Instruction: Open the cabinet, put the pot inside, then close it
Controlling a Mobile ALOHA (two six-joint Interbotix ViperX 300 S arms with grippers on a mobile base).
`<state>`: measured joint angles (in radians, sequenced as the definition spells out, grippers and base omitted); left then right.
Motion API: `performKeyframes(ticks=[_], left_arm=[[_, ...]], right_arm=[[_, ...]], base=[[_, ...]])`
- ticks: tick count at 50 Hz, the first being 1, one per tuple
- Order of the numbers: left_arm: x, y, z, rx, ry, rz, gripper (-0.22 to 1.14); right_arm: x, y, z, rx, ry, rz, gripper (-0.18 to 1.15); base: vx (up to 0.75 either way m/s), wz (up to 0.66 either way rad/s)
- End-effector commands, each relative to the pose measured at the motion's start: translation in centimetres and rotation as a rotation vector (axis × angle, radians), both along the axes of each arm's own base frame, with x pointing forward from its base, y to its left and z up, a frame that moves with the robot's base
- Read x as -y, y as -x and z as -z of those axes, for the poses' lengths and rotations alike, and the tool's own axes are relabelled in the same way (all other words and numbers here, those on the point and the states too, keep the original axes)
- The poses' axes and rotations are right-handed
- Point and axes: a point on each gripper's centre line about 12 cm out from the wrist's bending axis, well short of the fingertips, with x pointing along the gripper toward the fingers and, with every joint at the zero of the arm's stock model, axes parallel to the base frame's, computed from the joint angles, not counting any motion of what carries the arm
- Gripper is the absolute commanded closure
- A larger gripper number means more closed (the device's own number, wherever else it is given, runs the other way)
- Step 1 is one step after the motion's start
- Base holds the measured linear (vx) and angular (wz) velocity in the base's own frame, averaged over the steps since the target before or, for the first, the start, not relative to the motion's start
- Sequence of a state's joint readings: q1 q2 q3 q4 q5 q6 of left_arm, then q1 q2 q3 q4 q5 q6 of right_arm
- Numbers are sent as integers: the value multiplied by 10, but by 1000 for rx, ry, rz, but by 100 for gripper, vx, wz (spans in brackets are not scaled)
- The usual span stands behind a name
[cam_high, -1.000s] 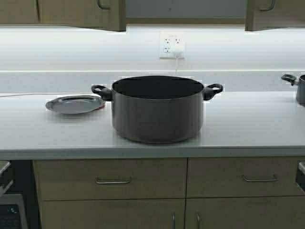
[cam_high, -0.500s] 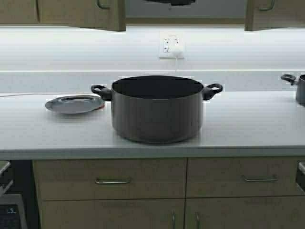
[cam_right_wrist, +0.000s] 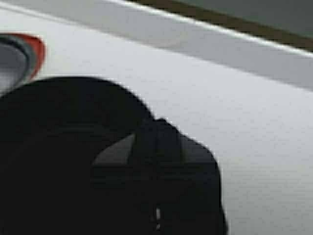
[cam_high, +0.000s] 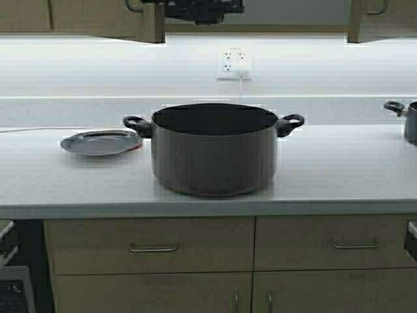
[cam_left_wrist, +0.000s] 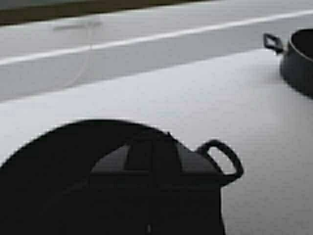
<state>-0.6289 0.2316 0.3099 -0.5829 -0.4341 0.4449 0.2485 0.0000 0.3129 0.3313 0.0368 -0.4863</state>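
I have the cabinet [cam_high: 146,19] doors swung apart overhead, grey interior showing, but the opening step is still under way. The pot [cam_high: 214,149] sits mid-bench, untouched, beside a steel plate [cam_high: 101,141]. A dark arm part [cam_high: 202,9] shows up top; both arms' jaws are shut. Next I must push the cabinet doors wider open

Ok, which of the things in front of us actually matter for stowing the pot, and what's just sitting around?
For the job:
- the pot, on the counter
- the cabinet, doors swung out at the top of the high view

Just lying about:
- steel plate, beside the pot
- second dark pot, at the counter's right edge
- wall outlet
- base drawers
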Motion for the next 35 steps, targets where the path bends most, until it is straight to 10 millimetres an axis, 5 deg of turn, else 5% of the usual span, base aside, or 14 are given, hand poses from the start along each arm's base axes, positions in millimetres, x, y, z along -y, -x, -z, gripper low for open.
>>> performKeyframes(ticks=[1,11,18,28,35], left_arm=[[-18,14,-27,49,24,-21,89],[-48,35,-31,57,19,-57,89],[-45,56,-42,74,32,-23,82],[-30,89,-48,99,19,66,40],[-31,109,-39,92,33,86,9]], right_arm=[[25,11,-20,41,-11,51,92],[42,33,-20,56,-22,91,91],[22,52,-32,85,-67,48,80],[-5,82,-37,82,-154,-14,32],[-9,102,-23,45,-265,2,8]], base=[[0,0],[0,0],[0,0],[0,0],[0,0]])
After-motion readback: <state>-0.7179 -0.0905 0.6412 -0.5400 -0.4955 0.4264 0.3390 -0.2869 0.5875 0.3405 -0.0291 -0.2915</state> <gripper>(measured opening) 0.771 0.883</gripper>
